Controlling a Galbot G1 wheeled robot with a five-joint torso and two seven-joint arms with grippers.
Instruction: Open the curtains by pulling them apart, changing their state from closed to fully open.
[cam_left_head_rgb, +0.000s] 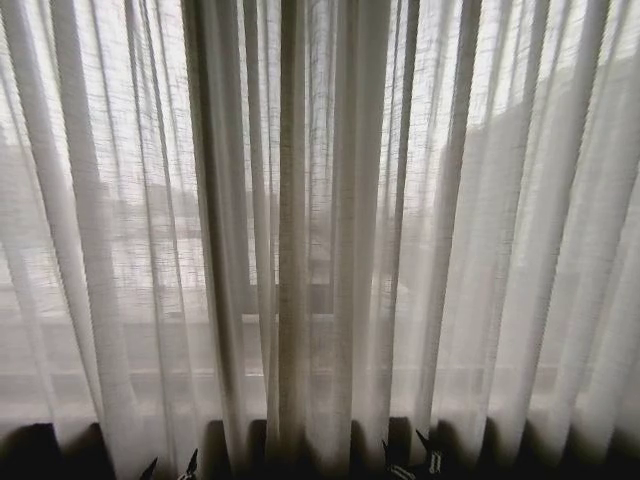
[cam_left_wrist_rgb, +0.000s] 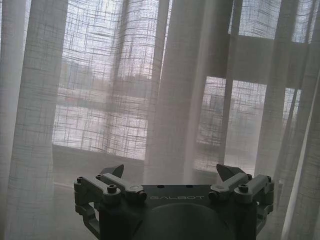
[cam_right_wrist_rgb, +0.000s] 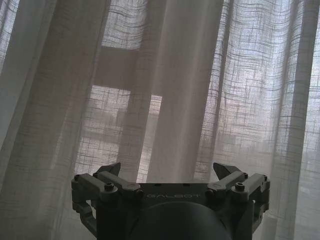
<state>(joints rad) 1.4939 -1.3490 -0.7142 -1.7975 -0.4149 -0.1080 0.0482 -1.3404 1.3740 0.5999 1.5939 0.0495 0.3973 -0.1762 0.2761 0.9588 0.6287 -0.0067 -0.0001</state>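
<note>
The curtains hang closed across the whole window as two sheer white pleated panels, the left panel (cam_left_head_rgb: 110, 220) and the right panel (cam_left_head_rgb: 500, 220). They meet in darker bunched folds (cam_left_head_rgb: 295, 250) at the centre. My left gripper (cam_left_head_rgb: 171, 466) peeks up at the bottom edge, below the left panel. It is open, with nothing between its fingers, and faces the fabric (cam_left_wrist_rgb: 175, 100) a short way off in the left wrist view, where the left gripper (cam_left_wrist_rgb: 171, 172) stands apart from it. My right gripper (cam_left_head_rgb: 410, 455) sits low, just right of centre. The right gripper (cam_right_wrist_rgb: 167, 169) is open too, with the cloth (cam_right_wrist_rgb: 175, 90) in front of it.
Window frame bars show as shadows through the weave (cam_left_wrist_rgb: 265, 60) (cam_right_wrist_rgb: 120, 65). Bright daylight and blurred buildings lie behind the glass. A dark strip (cam_left_head_rgb: 40, 450) runs under the curtain hem at the bottom of the head view.
</note>
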